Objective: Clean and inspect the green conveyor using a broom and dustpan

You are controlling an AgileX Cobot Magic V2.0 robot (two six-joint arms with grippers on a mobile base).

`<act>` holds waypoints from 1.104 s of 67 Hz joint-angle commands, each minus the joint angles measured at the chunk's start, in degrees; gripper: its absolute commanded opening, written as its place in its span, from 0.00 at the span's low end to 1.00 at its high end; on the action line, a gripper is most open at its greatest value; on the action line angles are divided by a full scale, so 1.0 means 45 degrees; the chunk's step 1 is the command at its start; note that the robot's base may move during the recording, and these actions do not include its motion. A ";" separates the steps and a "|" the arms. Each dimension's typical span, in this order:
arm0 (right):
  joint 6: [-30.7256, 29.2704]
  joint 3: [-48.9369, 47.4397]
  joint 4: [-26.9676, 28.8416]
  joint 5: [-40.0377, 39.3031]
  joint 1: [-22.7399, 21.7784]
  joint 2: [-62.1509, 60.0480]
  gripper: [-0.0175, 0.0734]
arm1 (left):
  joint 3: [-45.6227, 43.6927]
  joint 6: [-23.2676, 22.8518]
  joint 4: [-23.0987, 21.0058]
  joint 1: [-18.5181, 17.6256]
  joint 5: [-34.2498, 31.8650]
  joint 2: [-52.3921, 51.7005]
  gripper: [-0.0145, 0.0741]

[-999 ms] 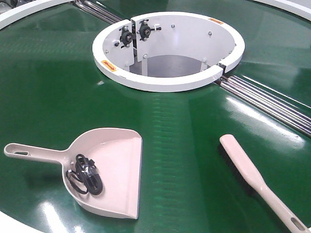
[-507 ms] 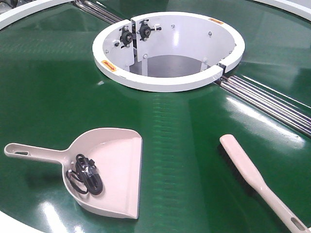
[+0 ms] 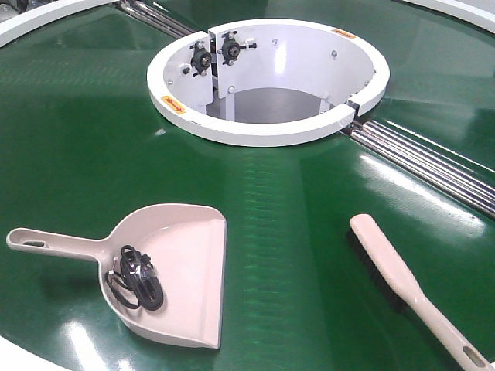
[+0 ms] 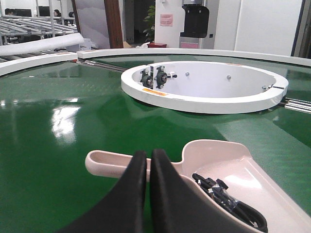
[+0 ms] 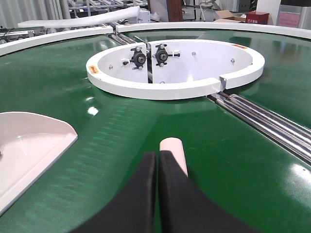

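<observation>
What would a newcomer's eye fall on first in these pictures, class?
First, the glossy green conveyor that fills the scene, with its white ring standing at the middle around an open hole. Next, near the front edge, the pale dustpan on the left, with a coiled black cable lying inside it, and the long broom on the right, apart from the pan.

No legible text anywhere.
Small orange stickers (image 3: 173, 104) on white central ring (image 3: 263, 133), print too small to read.

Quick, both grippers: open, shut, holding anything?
Left gripper: shut, empty, short of the dustpan.
Right gripper: shut, empty, short of the broom.
</observation>
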 commanded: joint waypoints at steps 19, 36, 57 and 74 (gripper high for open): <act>0.0017 -0.0311 0.0025 -0.1045 -0.0044 -0.0107 0.18 | 0.0401 -0.0102 0.0017 0.0031 -0.0991 -0.0189 0.15; 0.0017 -0.0311 0.0025 -0.1045 -0.0044 -0.0107 0.18 | 0.0401 -0.0102 0.0017 0.0031 -0.0991 -0.0189 0.15; 0.0017 -0.0311 0.0025 -0.1045 -0.0044 -0.0107 0.18 | 0.0401 -0.0102 0.0017 0.0031 -0.0991 -0.0189 0.15; 0.0028 0.0551 -0.1796 -0.2038 -0.1941 -0.0014 0.18 | 0.0401 -0.0102 0.0017 0.0031 -0.0991 -0.0189 0.15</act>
